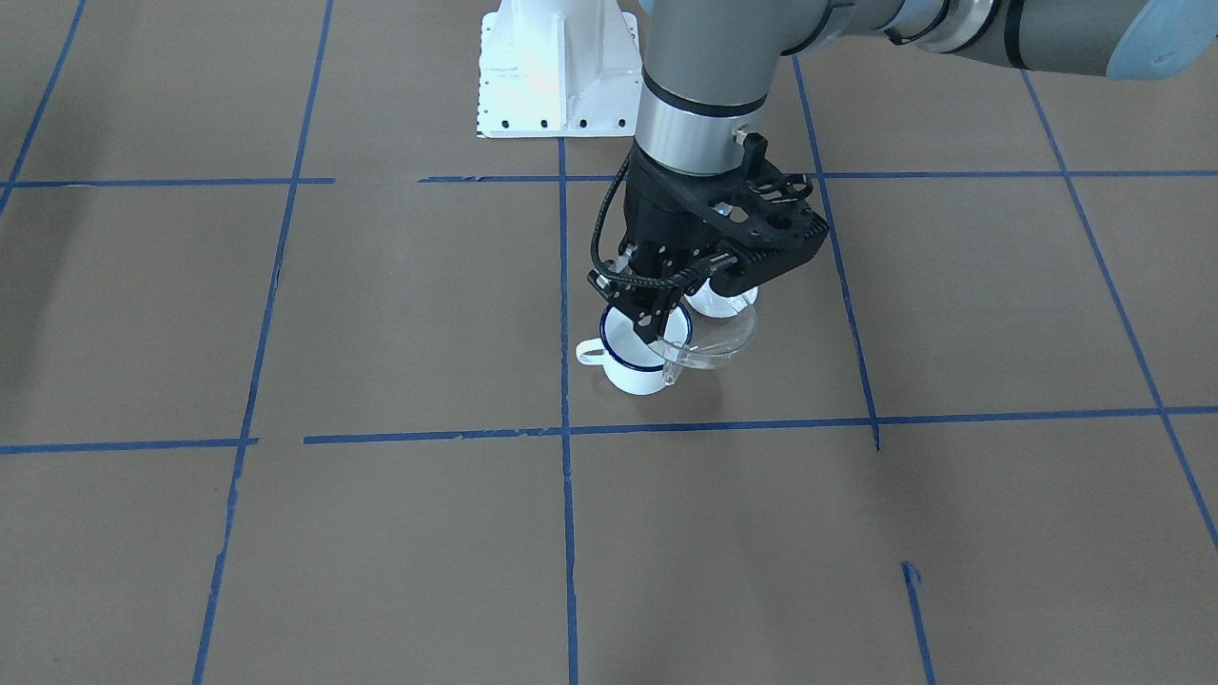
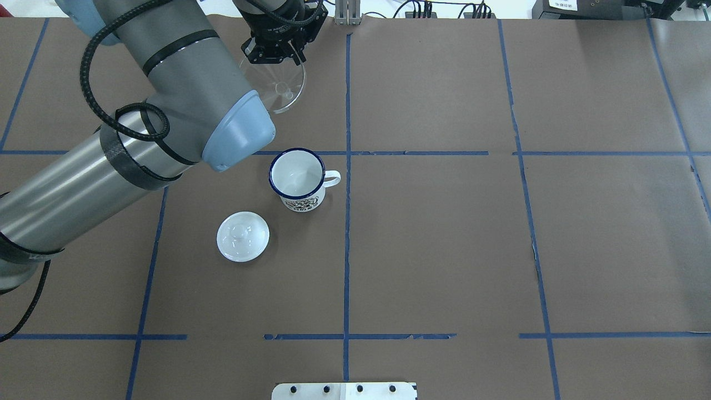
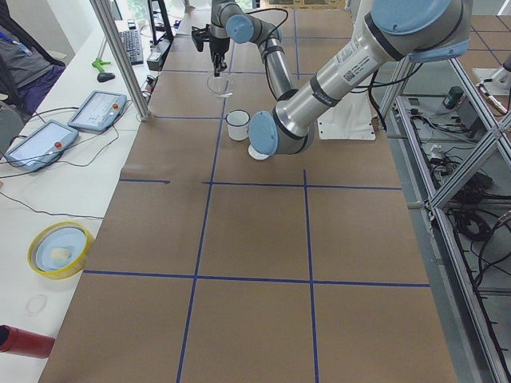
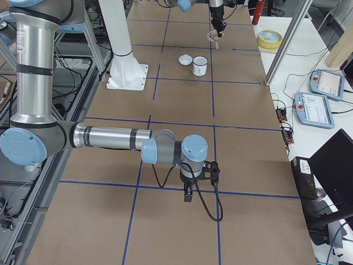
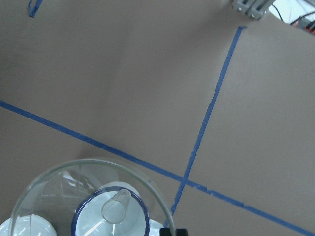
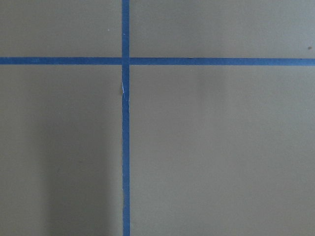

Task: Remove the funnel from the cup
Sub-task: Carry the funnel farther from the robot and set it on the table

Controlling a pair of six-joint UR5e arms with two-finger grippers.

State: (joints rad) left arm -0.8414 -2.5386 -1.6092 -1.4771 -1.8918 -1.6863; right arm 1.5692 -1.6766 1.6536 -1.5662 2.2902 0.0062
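My left gripper [image 2: 278,54] is shut on the rim of the clear funnel [image 2: 279,89] and holds it in the air, clear of the cup and on its far side. In the front view the fingers [image 1: 657,319] pinch the funnel [image 1: 716,342] above the white blue-rimmed cup [image 1: 633,360]. The cup [image 2: 297,178] stands upright and empty, handle to the right. In the left wrist view I look down through the funnel [image 5: 59,196] at the cup [image 5: 93,221]. My right gripper [image 4: 187,194] is low over the table near the robot's right end; it is open.
A round white knobbed lid [image 2: 243,236] lies on the table just left of and nearer than the cup. The white robot base [image 1: 557,71] stands behind. My left arm's elbow [image 2: 233,128] hangs over the table beside the cup. Blue tape lines grid the brown table.
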